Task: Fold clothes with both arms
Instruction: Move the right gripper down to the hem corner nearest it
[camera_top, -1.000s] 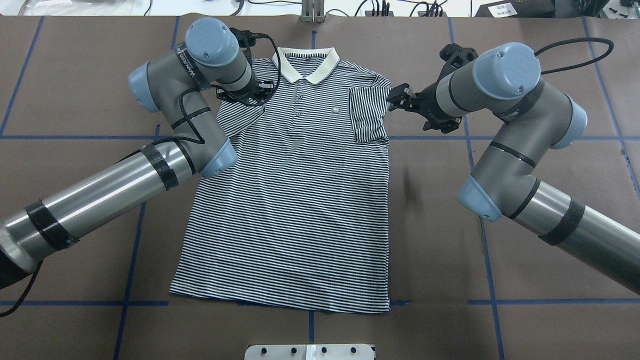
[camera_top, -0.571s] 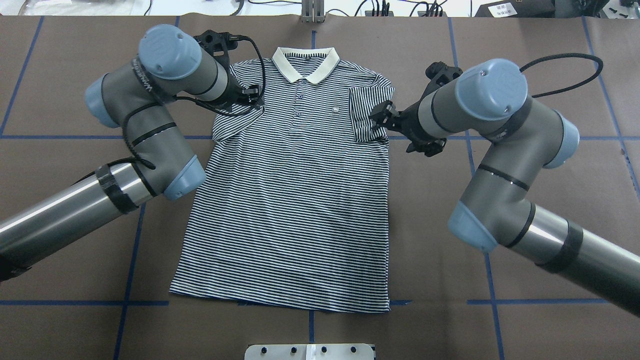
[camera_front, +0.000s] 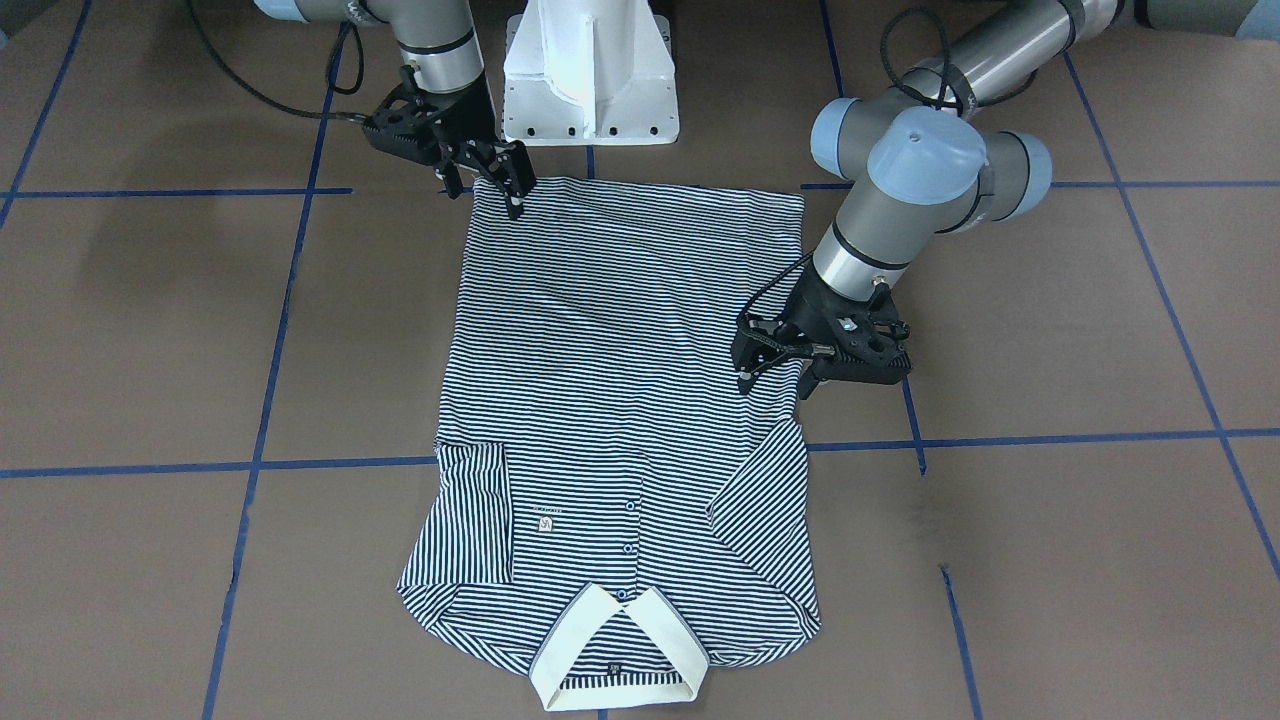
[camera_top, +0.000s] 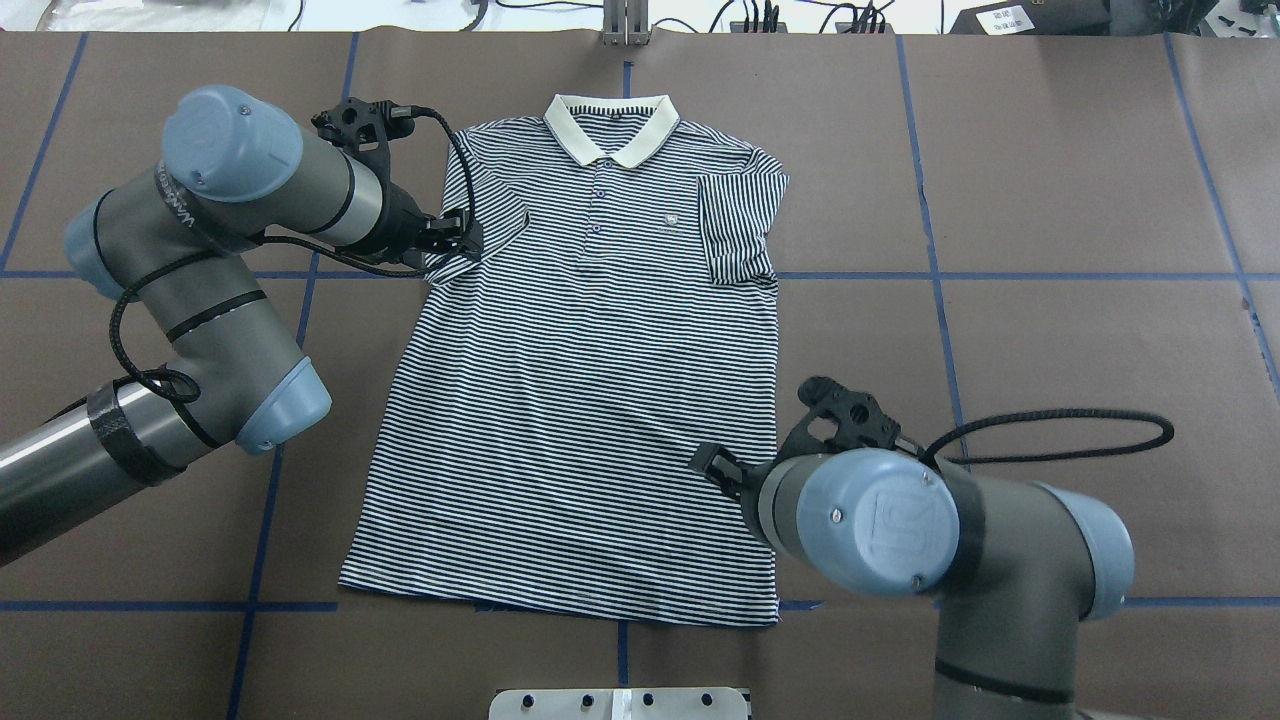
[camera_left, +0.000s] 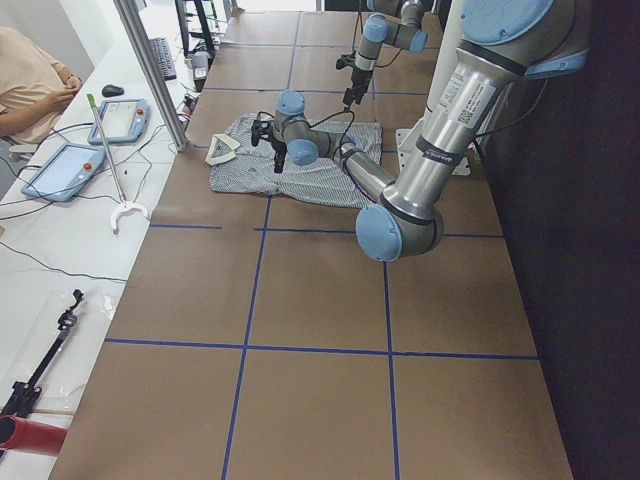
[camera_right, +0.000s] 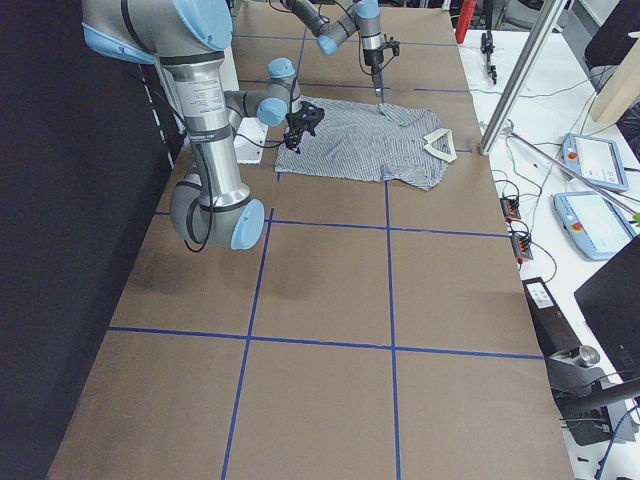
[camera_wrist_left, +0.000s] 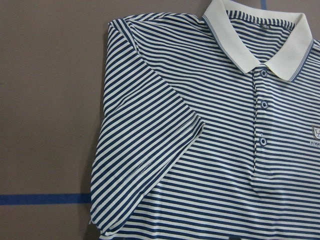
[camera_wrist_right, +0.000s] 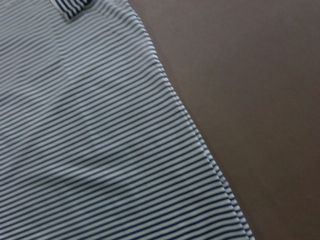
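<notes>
The striped polo shirt (camera_top: 590, 400) lies flat and face up on the brown table, collar (camera_top: 610, 125) at the far side. Both sleeves are folded in over its body. My left gripper (camera_top: 460, 235) hovers at the outer edge of the folded left sleeve (camera_top: 480, 215). In the front-facing view its fingers (camera_front: 742, 380) are spread, so it is open and holds nothing. My right gripper (camera_front: 485, 195) stands over the shirt's near right hem corner, open and empty. In the overhead view the right gripper (camera_top: 712, 465) is mostly hidden behind its wrist. Both wrist views show only shirt (camera_wrist_left: 200, 125) (camera_wrist_right: 100, 150) and table.
The white pedestal base (camera_front: 590, 70) stands just behind the hem. A metal plate (camera_top: 620, 703) sits at the table's near edge. Blue tape lines (camera_top: 1000, 275) grid the brown surface. A seated person (camera_left: 30, 80) and tablets (camera_left: 60, 170) are beyond the far side.
My right arm swung from the right sleeve down to the shirt's lower right hem. My left arm drew back leftward, off the shoulder to the left sleeve's outer edge.
</notes>
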